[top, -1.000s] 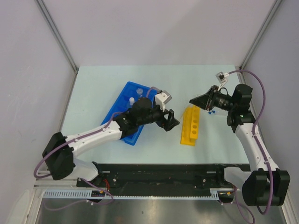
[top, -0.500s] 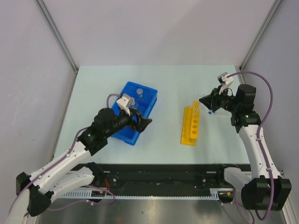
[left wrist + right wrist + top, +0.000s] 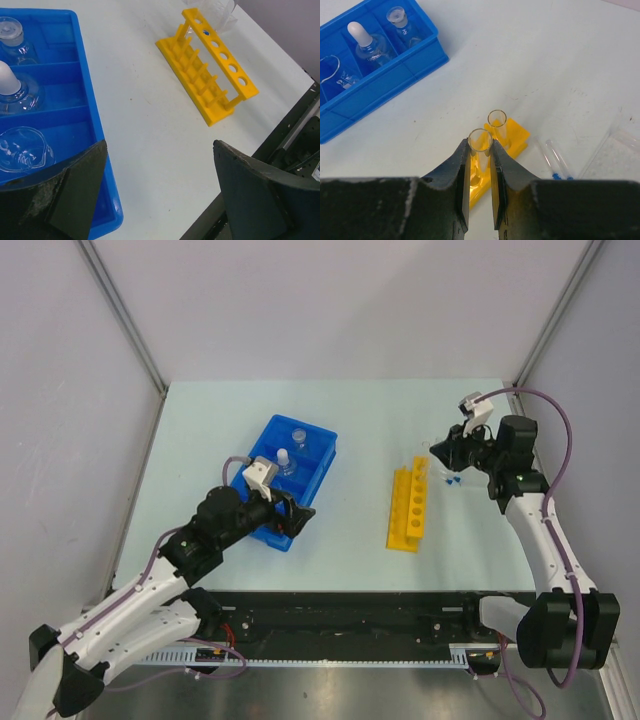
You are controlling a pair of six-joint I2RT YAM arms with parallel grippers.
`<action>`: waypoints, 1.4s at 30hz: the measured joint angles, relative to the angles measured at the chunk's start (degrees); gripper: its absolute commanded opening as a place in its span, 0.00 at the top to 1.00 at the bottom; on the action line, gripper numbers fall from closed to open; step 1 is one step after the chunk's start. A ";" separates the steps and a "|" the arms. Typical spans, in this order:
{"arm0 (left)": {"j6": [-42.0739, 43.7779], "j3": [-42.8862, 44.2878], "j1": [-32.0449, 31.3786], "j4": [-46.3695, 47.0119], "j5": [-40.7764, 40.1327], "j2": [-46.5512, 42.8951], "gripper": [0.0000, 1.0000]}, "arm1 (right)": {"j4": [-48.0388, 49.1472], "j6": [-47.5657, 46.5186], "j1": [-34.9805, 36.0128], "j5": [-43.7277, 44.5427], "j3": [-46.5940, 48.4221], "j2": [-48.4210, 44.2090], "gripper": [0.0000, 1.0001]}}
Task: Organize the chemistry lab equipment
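The blue tray lies left of centre and holds clear glass flasks; in the left wrist view three flasks sit in its compartments. The yellow tube rack lies right of centre. My right gripper is shut on a clear tube above the rack's far end; a second tube stands in the rack. Two blue-tipped droppers lie on the table right of the rack. My left gripper is open and empty beside the tray's near corner.
A clear plastic bag lies at the right, past the droppers. The table's front edge with a black rail runs close to my left gripper. Grey walls enclose the table on three sides.
My left arm has drawn back from the rack toward the tray's near corner. My right gripper has moved with the tube to above the rack's far end.
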 measured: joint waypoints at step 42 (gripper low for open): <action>-1.09 -1.42 0.00 -1.31 -1.18 -3.61 0.09 | 3.58 -7.28 5.22 3.80 -5.01 5.88 0.78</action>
